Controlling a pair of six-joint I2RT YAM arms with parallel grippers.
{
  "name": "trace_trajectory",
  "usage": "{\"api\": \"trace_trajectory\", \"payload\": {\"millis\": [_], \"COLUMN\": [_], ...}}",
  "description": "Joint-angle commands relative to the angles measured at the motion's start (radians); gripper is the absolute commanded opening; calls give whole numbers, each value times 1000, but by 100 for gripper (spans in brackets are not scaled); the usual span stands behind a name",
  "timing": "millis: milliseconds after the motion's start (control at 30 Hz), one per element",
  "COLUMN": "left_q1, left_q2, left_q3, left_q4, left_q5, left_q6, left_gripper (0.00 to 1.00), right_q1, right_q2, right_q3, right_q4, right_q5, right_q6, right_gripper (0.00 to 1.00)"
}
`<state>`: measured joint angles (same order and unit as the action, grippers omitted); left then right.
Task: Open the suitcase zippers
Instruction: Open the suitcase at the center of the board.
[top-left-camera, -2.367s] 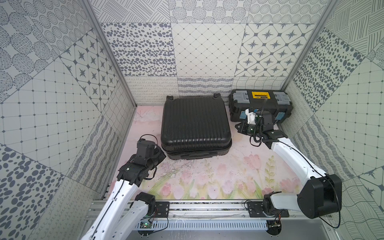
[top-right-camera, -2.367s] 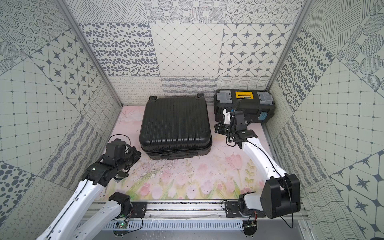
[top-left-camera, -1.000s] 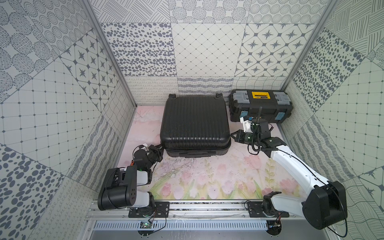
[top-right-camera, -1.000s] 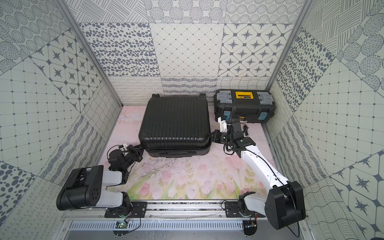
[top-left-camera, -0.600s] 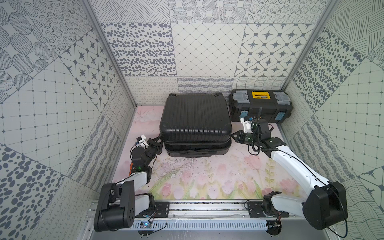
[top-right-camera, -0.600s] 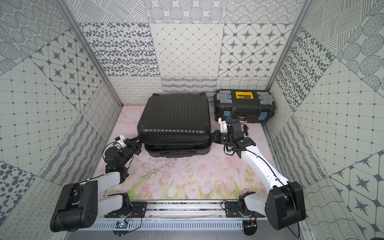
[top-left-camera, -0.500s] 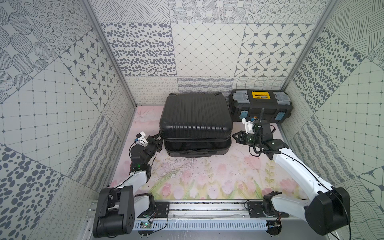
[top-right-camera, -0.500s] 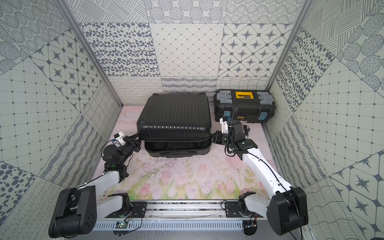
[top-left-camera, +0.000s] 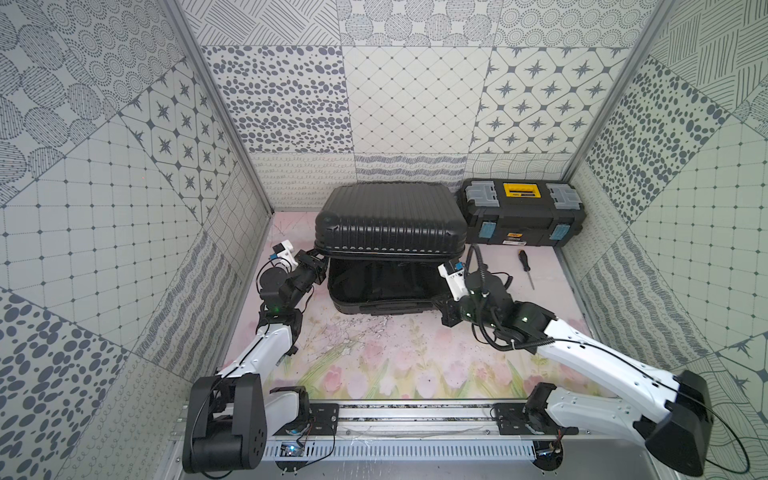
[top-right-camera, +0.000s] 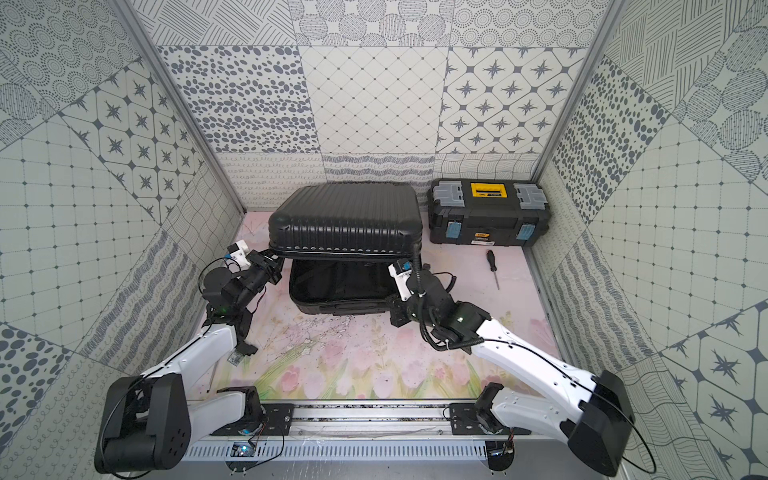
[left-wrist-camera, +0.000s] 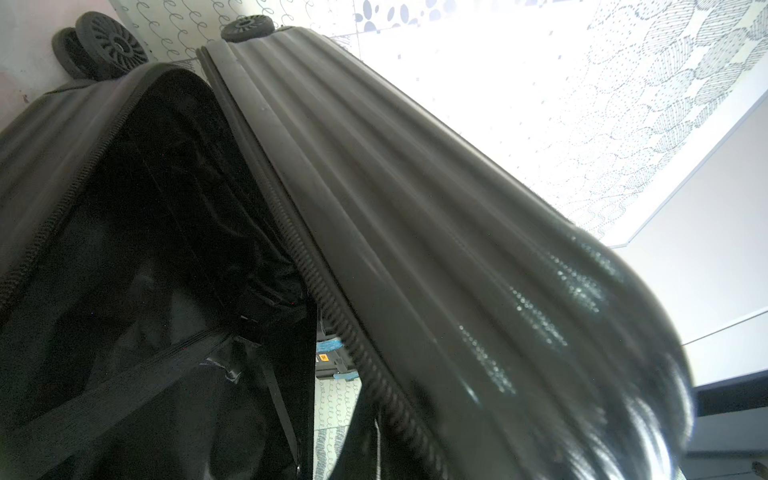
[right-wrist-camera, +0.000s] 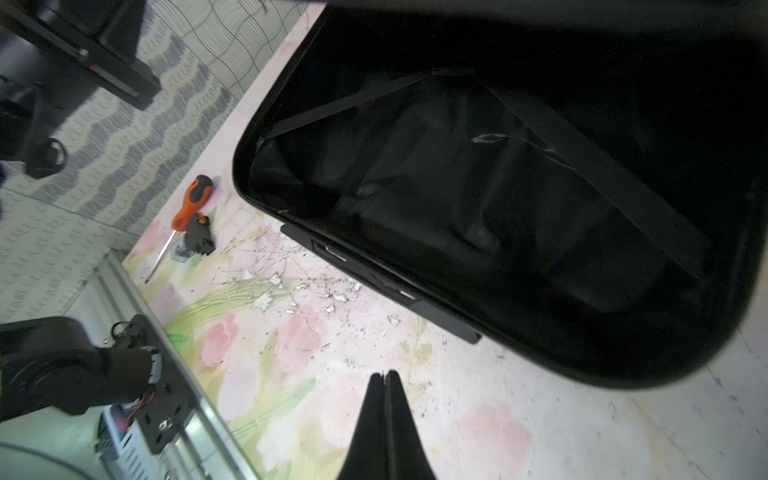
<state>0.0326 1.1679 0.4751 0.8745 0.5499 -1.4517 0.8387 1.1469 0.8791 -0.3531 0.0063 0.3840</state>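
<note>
The black ribbed suitcase stands open in both top views: its lid (top-left-camera: 390, 220) (top-right-camera: 345, 220) is raised over the lower shell (top-left-camera: 382, 305) (top-right-camera: 338, 305), whose black lining and straps show. My left gripper (top-left-camera: 319, 264) (top-right-camera: 272, 262) sits shut under the lid's front left corner. Its fingers are out of the left wrist view, where the unzipped zippers track (left-wrist-camera: 332, 307) runs along the lid's edge. My right gripper (right-wrist-camera: 384, 376) (top-left-camera: 444, 313) is shut on nothing, well above the mat by the lower shell's front right corner.
A black toolbox (top-left-camera: 521, 216) with a yellow handle stands at the back right, a dark screwdriver (top-left-camera: 525, 268) lying in front of it. An orange-handled screwdriver (right-wrist-camera: 187, 212) and a small black part (right-wrist-camera: 199, 239) lie by the left wall. Patterned walls enclose three sides.
The suitcase lid has swung up from shut to partly open. My left gripper rose with its front left corner. My right gripper came forward to the lower shell's front right corner.
</note>
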Motion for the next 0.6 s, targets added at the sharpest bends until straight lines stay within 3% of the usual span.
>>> {"api": "trace_trajectory", "payload": {"millis": [0,200,333,500,567], "left_q1": [-4,-4,-4,-6,-8], "left_q2": [7,-27,-112,-272,-308], "left_q3": [19,-19,-32,35,78], "left_q4": [52,19,-142,-546,-653], "left_q5": [11,16,18,3,12], "left_q6": [50,54,106,256,305], "left_gripper": [0,0,0,37,46], "right_q1": [36,36,10,-106,-163], "right_q2": [127,321,430,640,737], "right_q3": [93,257,435,769,916], "right_q4": [195,346,349,255,222], "right_q5": [154,257,250,146,106], "right_q6": [-26,-81,-111,-94,-79], "right_gripper": [0,0,0,0,0]}}
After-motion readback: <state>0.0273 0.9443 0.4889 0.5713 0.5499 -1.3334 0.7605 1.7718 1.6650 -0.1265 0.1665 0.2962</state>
